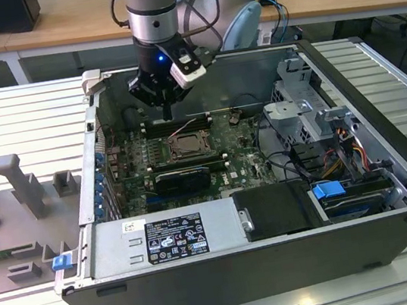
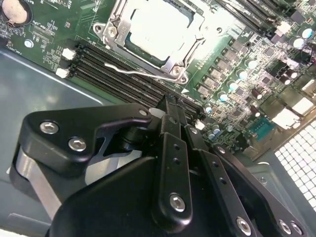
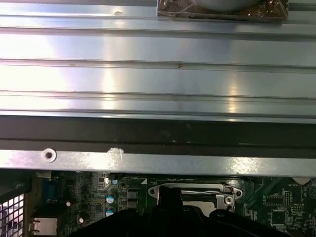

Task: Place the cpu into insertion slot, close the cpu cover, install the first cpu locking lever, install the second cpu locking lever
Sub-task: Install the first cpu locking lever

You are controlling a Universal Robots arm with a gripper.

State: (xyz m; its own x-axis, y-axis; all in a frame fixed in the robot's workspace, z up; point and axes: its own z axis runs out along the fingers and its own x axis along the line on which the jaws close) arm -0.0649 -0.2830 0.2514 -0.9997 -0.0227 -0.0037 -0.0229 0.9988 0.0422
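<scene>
Closest to the lens in the second wrist view, the gripper (image 2: 170, 106) is seen with its black fingers (image 2: 172, 148) drawn narrowly together, and nothing is seen held between them. Its tips are poised over the long black memory slots (image 2: 111, 74); whether they are touched cannot be told. Just beyond the tips, the cpu (image 2: 158, 29) is seated in the insertion slot (image 1: 167, 156), and its silver top is shown through the cut-out of the cpu cover (image 2: 114, 35), which is laid flat over it. A thin wire lever (image 2: 133, 72) is angled away from the cover's edge nearest the gripper; it is not latched.

In the exterior view the gripper (image 1: 167, 112) is hung inside the open computer case (image 1: 281, 263), with the socket just below and ahead of it. Well away from the gripper, a silver power supply (image 1: 110, 247) is fitted with a black-and-white label (image 1: 176, 237) and a small white sticker (image 1: 133, 226); their print cannot be read. White lettering is printed on the green board (image 2: 54, 44) beside the socket, none of it legible.
</scene>
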